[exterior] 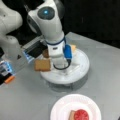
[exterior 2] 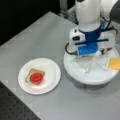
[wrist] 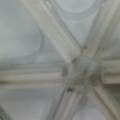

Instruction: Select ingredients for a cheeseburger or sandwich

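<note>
Wrist view shows only the divided tray (wrist: 75, 65) spokes close below; end effector (exterior 2: 88, 56) low over its hub, jaw state can't tell. Sandwich (exterior 2: 35, 77), toast, lettuce, tomato, sits stacked on plate (exterior 2: 53, 72), likely the assembly spot. Cheese (exterior 2: 114, 63) in tray.

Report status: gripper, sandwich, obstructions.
Gripper low over divided white tray. Sandwich on white plate, tomato on top. Yellow cheese square in tray.
</note>
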### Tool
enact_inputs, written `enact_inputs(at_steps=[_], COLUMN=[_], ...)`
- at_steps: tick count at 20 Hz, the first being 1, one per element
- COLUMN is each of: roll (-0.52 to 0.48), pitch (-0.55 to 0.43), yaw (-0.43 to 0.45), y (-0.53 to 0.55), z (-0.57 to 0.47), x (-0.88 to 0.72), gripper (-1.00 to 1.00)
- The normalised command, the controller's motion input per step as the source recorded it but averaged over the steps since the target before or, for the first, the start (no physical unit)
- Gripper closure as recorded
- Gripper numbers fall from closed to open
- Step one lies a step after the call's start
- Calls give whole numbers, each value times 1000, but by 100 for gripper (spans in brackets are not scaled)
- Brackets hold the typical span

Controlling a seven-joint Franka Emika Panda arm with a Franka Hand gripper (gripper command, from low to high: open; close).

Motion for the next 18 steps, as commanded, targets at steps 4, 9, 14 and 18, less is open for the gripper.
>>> enact_inputs(at_steps=[4, 9, 14, 18], roll=[116, -133, -398, -338], pitch=[86, 46, 56, 29], yaw=[-261, -376, -343, -109], y=[179, 169, 175, 117], z=[92, -19, -40, -30], x=[139, 125, 66, 24], gripper=[-100, -100, -100, -100])
